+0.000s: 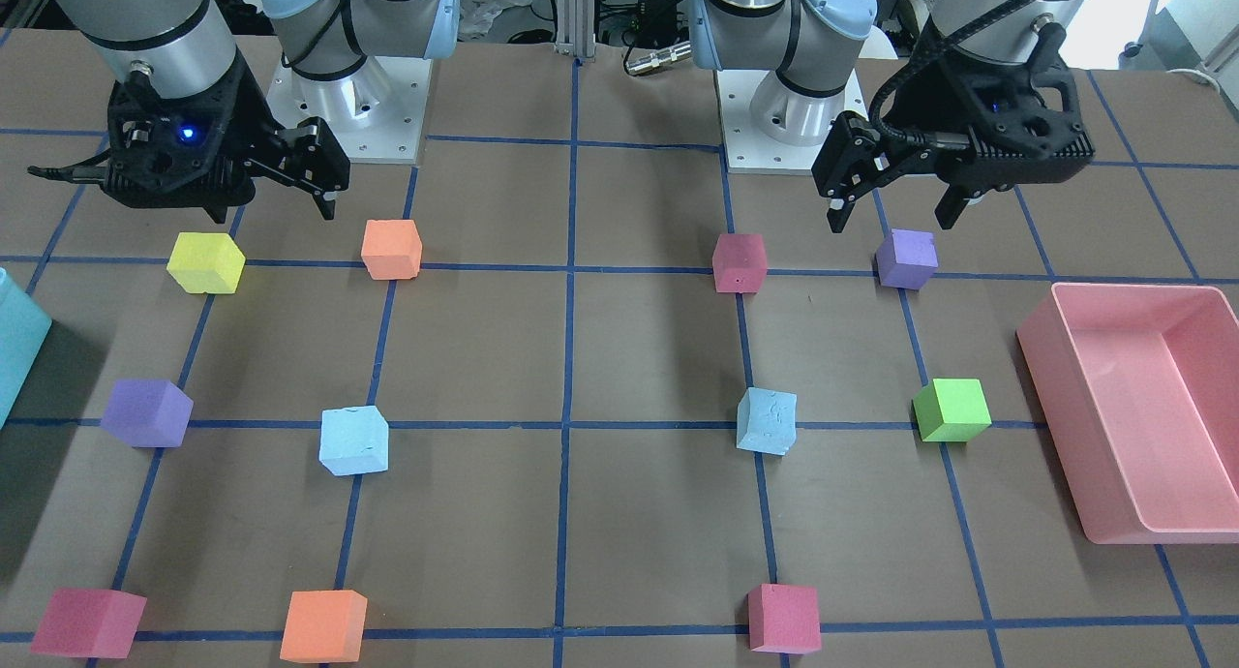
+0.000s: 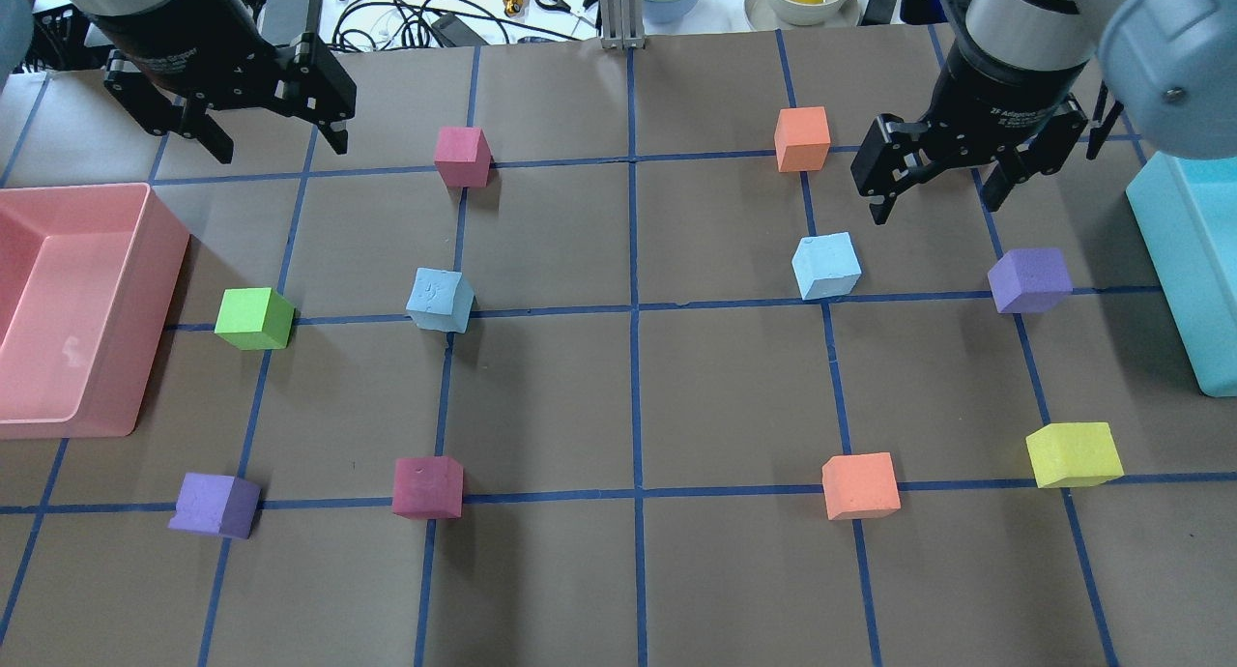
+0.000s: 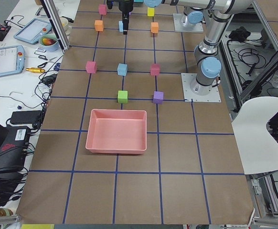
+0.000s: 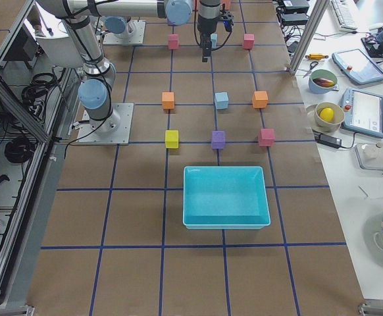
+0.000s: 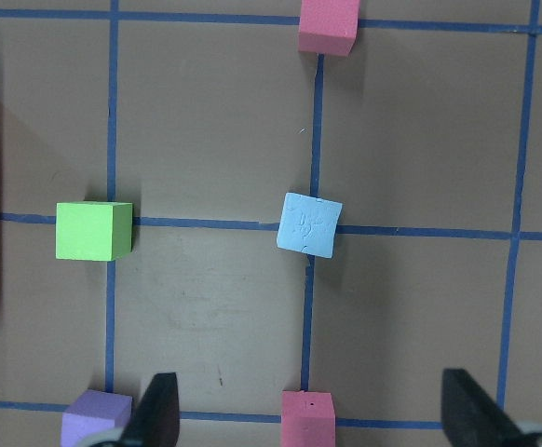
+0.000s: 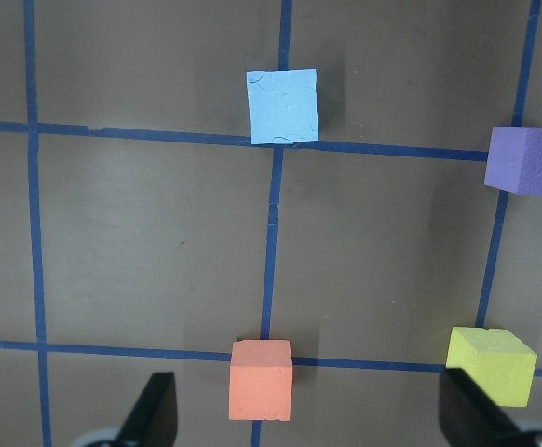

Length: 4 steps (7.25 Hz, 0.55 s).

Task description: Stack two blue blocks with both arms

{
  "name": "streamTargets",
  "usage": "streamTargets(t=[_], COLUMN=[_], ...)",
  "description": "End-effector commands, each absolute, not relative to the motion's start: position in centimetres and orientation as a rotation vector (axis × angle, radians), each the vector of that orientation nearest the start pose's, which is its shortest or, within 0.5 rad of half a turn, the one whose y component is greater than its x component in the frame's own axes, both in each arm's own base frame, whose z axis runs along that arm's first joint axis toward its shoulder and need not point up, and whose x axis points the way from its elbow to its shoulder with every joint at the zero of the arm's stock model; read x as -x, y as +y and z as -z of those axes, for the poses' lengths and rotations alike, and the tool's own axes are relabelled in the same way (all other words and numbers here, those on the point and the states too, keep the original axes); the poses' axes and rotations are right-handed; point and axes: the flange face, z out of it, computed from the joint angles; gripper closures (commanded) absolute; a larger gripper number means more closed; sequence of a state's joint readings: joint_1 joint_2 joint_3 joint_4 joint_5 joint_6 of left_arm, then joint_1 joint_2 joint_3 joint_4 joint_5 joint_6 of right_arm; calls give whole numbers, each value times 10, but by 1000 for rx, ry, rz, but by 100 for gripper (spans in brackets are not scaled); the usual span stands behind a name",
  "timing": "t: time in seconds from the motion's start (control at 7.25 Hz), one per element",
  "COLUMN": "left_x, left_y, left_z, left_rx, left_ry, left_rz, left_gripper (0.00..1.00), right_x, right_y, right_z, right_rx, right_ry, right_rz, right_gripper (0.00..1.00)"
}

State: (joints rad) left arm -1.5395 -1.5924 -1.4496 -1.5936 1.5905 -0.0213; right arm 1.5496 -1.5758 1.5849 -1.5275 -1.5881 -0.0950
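Left hand point(image 2: 282, 150) and right hand point(image 2: 935, 208) hang open, empty, and we worry an off-centre pinch tips the left blue block point(image 2: 440, 300) over.

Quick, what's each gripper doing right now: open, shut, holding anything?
Left gripper: open, jaws spread wide, holding nothing.
Right gripper: open, jaws spread wide, holding nothing.
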Motion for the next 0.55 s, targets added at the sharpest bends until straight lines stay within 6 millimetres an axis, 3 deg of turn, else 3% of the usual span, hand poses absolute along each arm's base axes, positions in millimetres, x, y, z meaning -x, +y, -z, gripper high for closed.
streamTargets(t=[0.0, 0.41], left_x=[116, 116], left_y=[-510, -510], left_z=[-534, -534], left_rx=[82, 82], left_ry=[3118, 3120], left_rz=[117, 115], left_gripper=[0, 0], right_x=[-119, -119], right_y=[-489, -488], right_z=[-483, -482], right_rx=[112, 107], right_ry=[3157, 3159], right_rz=[-58, -58], right_gripper=[0, 0])
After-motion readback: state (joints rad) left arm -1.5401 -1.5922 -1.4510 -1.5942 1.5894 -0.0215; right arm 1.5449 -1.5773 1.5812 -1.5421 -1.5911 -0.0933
